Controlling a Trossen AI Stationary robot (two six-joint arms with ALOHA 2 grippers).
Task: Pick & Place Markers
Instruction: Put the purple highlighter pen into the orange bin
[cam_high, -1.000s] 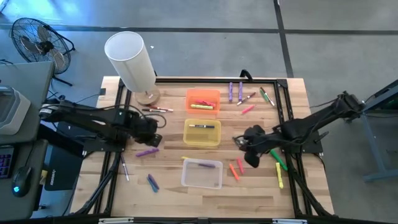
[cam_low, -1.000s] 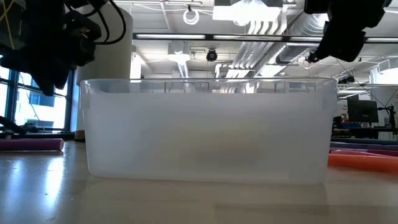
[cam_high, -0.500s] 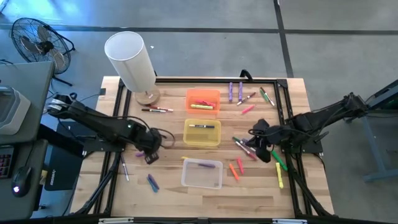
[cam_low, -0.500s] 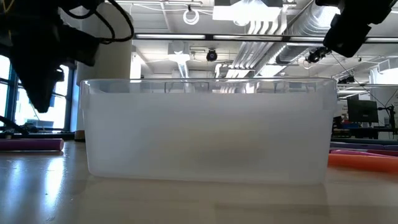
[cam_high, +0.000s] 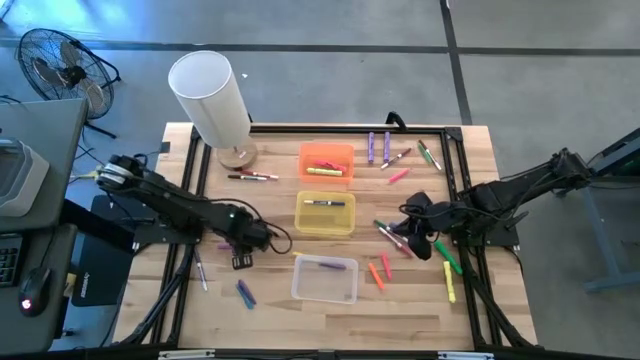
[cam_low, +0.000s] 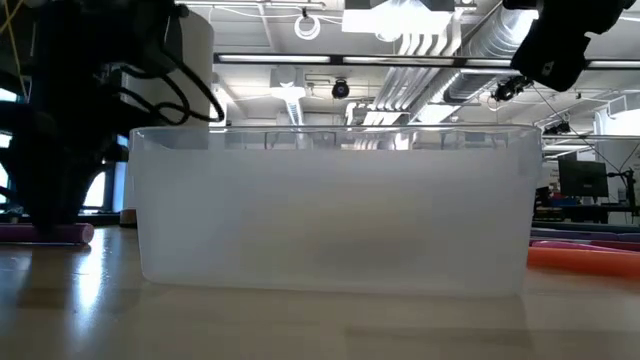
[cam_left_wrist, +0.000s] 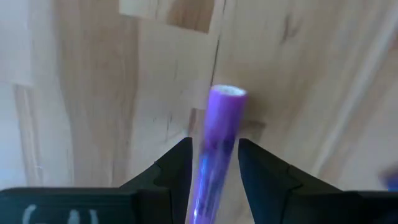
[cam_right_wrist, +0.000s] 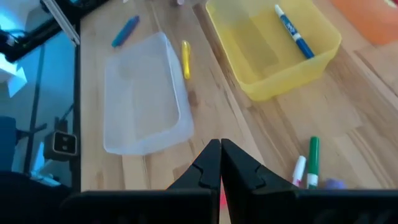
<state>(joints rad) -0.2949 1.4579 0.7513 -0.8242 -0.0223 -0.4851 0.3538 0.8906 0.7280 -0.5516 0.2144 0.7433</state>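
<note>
A purple marker (cam_left_wrist: 222, 118) lies flat on the wooden table, left of the yellow bin (cam_high: 325, 228). My left gripper (cam_left_wrist: 215, 149) points straight down over it, open, with one finger on each side of the marker's barrel. In the high view this gripper (cam_high: 243, 248) covers most of the marker. In the low view the marker (cam_low: 60, 233) shows at the foot of the left arm. My right gripper (cam_high: 405, 232) hangs shut and holds nothing, above loose markers (cam_high: 385, 232) right of the yellow bin.
The orange bin (cam_high: 326, 150), the yellow bin and the clear bin (cam_high: 325, 290) stand in a row down the table's middle, each holding a marker or more. Loose markers lie at far right (cam_high: 400, 155), near right (cam_high: 448, 270) and near left (cam_high: 245, 292). A white cylinder (cam_high: 210, 95) stands far left.
My left gripper has gone toward the table's near edge and down, rolling about its own axis, until its open fingers straddle the purple marker. My right gripper has drawn back a little toward the table's right edge, uncovering the markers below it.
</note>
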